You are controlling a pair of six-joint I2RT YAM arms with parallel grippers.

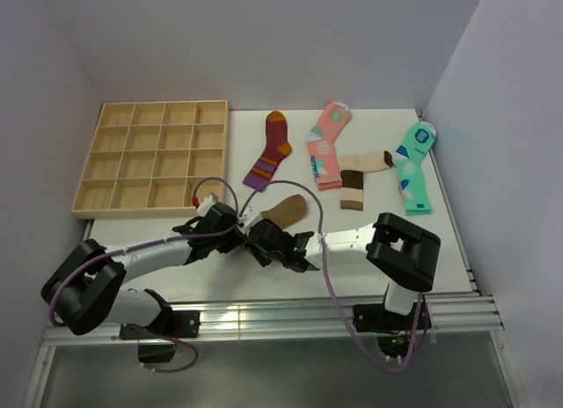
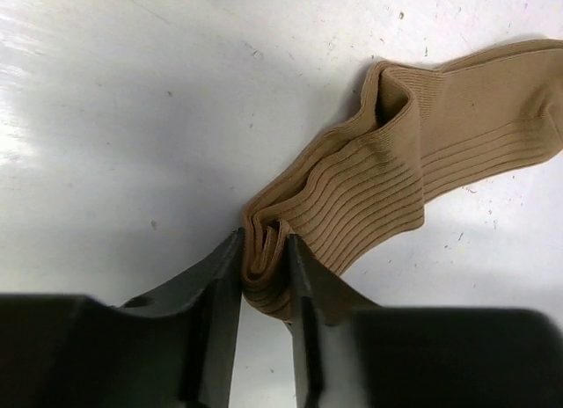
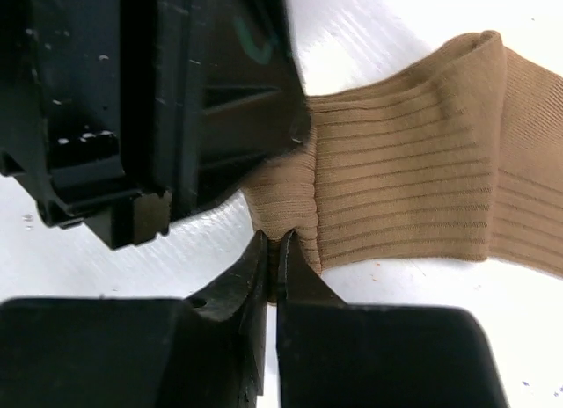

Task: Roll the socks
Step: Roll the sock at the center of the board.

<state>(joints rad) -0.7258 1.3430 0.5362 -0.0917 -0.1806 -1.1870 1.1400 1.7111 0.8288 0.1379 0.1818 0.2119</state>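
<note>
The plain mid-brown sock lies on the white table in front of the arms, its near end rolled up. My left gripper is opening around that rolled end; in the left wrist view the folds sit between my gripper, and the sock runs away to the upper right. My right gripper is shut on the same bunched end from the other side, with the ribbed sock spreading right and the left gripper's body close by. The beige sock with dark toe and band lies bent further back.
A wooden divided tray stands at the back left. A maroon striped sock, pink patterned socks and a mint-green patterned sock lie along the back. Both arms cross low over the table's near edge.
</note>
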